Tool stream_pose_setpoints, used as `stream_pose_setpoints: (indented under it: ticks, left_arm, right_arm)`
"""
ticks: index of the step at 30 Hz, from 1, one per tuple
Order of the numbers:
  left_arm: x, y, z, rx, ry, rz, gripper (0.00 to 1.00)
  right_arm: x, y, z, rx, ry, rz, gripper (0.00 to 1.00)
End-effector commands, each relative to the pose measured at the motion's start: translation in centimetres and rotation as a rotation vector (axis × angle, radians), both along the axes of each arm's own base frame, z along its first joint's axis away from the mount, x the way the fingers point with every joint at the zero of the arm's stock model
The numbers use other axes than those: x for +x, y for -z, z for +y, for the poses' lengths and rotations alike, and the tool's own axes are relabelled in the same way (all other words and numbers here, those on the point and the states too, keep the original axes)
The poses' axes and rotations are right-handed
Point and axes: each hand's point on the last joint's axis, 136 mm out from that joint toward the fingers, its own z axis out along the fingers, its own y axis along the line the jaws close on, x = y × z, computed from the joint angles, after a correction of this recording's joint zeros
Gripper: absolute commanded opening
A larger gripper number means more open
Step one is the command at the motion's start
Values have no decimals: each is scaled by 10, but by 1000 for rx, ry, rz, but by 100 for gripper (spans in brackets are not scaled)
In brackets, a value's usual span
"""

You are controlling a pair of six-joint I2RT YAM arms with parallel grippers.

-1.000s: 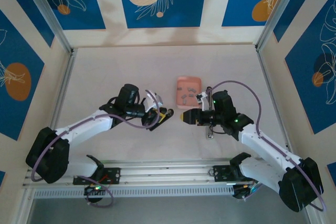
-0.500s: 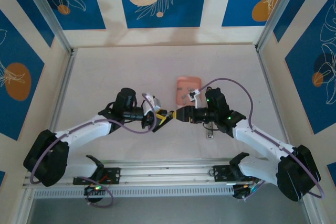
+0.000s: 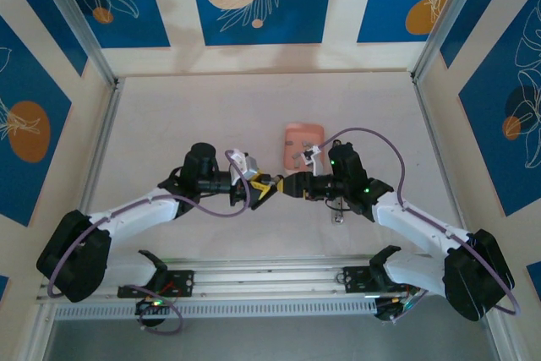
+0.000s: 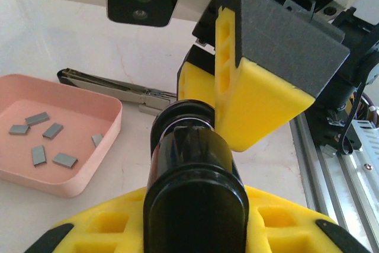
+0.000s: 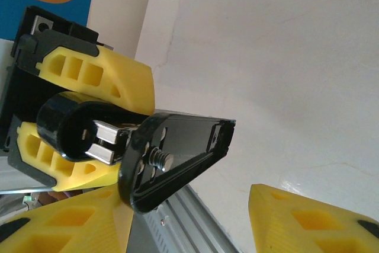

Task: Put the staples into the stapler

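Observation:
The black stapler (image 4: 189, 164) hangs above the table, and my left gripper (image 4: 192, 232) is shut on its rounded body. Its flat underside with a screw (image 5: 177, 146) reaches between the yellow fingers (image 5: 308, 223) of my right gripper (image 5: 189, 229), which is open, the near finger close beside the stapler. From above, both grippers meet at the table's middle, left gripper (image 3: 260, 187) and right gripper (image 3: 292, 185). Several small grey staples (image 4: 47, 140) lie loose in the pink tray (image 4: 106, 124) (image 3: 303, 133), which stands just behind the grippers.
A long silvery metal part (image 4: 112, 87) lies flat on the table to the right of the pink tray. An aluminium rail (image 3: 270, 281) runs along the near edge between the arm bases. Patterned walls enclose the table on three sides.
The left gripper has risen a little. The right gripper has come left until its open fingers straddle the end of the stapler in the left gripper.

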Motion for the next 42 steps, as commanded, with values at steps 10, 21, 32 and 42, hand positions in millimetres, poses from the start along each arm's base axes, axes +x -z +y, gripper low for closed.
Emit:
stream_pose_setpoints:
  ticks: [10,21,32,42]
  left_arm:
    - [-9,-31,-20,-99,104,-79,8]
    - [-16,-53,-24,-157,135,-117,8]
    - [-28,-92,-24,-235,174,-155,5]
    - [-30,-121,-19,-296,147,-189,3]
  right_arm:
    - [-4,28,-7,-45,40,82,54]
    - [2,64,-31,-175,177,186,48]
    - [-8,104,-49,-232,257,265,40]
    - [-20,112,-50,-247,236,263,30]
